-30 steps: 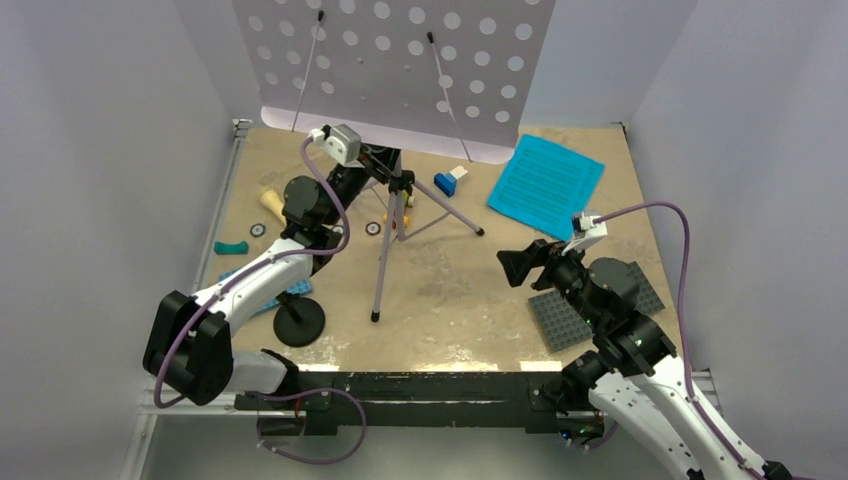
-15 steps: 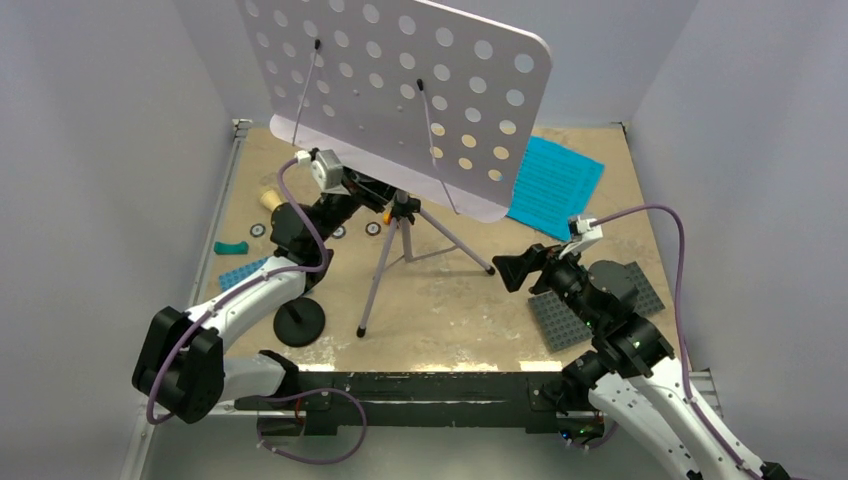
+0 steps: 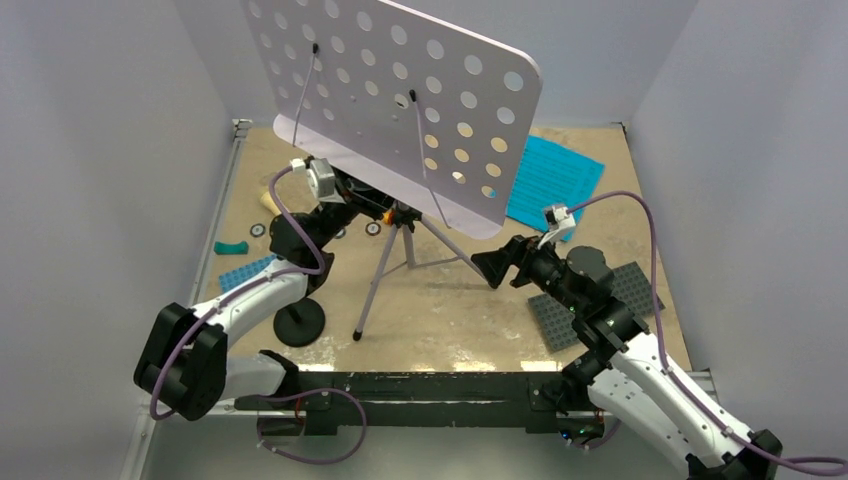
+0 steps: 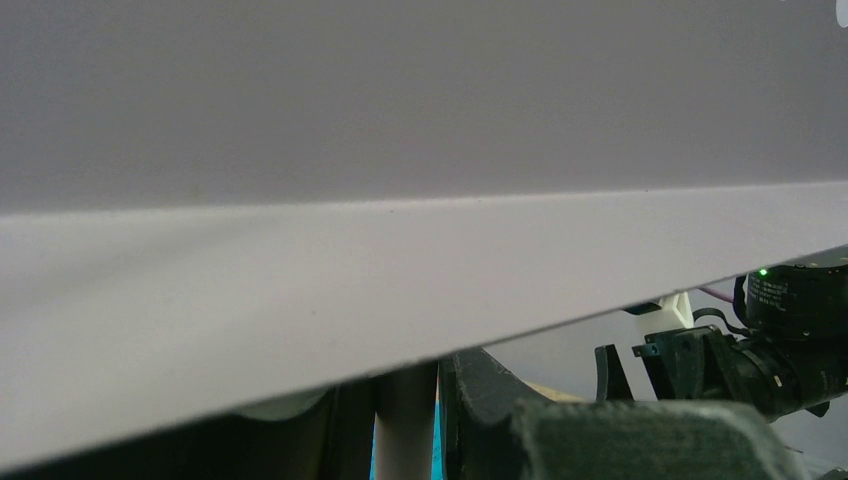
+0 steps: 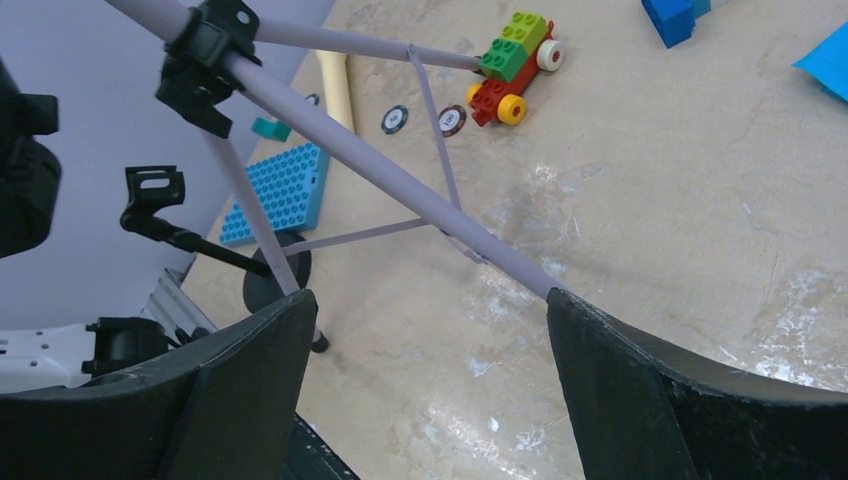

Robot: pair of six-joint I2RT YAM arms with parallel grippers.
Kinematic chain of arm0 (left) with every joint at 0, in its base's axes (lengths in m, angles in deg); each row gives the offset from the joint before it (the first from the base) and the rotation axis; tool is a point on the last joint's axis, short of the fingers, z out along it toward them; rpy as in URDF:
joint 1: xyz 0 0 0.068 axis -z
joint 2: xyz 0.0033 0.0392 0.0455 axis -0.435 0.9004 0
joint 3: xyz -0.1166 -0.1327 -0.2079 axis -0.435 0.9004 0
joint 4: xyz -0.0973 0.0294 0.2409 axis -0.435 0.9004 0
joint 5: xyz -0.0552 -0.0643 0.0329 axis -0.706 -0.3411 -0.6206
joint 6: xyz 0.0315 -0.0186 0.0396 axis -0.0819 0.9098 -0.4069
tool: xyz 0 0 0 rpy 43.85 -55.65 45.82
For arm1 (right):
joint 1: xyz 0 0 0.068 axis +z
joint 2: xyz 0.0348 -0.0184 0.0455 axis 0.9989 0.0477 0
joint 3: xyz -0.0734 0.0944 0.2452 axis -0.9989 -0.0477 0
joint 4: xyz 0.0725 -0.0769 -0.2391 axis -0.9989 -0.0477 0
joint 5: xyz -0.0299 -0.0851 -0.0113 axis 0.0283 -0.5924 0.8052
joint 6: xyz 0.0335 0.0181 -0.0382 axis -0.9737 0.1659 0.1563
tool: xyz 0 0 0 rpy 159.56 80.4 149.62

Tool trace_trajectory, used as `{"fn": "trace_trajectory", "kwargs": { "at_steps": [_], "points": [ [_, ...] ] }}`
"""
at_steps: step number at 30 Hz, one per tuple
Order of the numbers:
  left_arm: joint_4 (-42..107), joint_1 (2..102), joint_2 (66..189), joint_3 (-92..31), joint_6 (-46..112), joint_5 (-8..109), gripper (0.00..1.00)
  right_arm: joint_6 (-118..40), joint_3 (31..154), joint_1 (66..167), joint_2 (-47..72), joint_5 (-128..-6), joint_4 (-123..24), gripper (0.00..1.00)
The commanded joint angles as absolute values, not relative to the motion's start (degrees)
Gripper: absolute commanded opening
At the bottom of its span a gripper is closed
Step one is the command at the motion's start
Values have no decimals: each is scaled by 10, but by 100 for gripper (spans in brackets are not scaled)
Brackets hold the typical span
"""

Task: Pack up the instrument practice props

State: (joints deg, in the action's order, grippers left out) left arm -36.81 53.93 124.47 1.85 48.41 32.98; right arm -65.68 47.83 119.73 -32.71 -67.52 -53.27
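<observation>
The lavender hole-punched music stand (image 3: 400,90) leans toward the back on its silver tripod (image 3: 385,270). My left gripper (image 3: 376,203) sits under the panel, shut on the stand's pole (image 4: 405,425). My right gripper (image 3: 490,268) is open next to the tripod's right leg (image 5: 400,185), which runs down to its right finger (image 5: 640,390). The teal sheet-music pages (image 3: 558,180) lie at the back right, partly behind the panel. The black round-based mic stand (image 3: 298,322) stands at the front left. The cream microphone (image 5: 338,85) lies at the back left.
A blue baseplate (image 3: 245,272) and a teal piece (image 3: 230,247) lie at the left. A grey baseplate (image 3: 600,305) lies under my right arm. A small brick car (image 5: 515,50), a blue brick (image 5: 675,15) and round tokens (image 5: 452,120) lie behind the tripod.
The music stand has tipped forward and shifted toward the front with my left gripper. My right gripper has moved left up to the tripod's right leg.
</observation>
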Motion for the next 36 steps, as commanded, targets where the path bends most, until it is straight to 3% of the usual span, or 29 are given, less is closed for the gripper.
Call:
{"fn": "trace_trajectory", "kwargs": {
  "at_steps": [1,8,11,15,19,36],
  "points": [
    [-336,541,1207,34,474,358,0,-630,508,1201,-292,-684,-465,89],
    [-265,551,1191,48,418,418,0,-518,499,1257,-256,-789,-384,89],
    [-242,560,1190,43,399,426,0,-508,515,1269,-228,-790,-352,89],
    [-231,570,1190,47,388,437,0,-507,551,1287,-172,-754,-303,81],
    [-218,572,1183,53,383,448,0,-545,592,1292,-120,-696,-275,72],
    [-179,604,1185,29,307,509,0,-811,647,1294,-44,-524,-278,59]
  ]
}}
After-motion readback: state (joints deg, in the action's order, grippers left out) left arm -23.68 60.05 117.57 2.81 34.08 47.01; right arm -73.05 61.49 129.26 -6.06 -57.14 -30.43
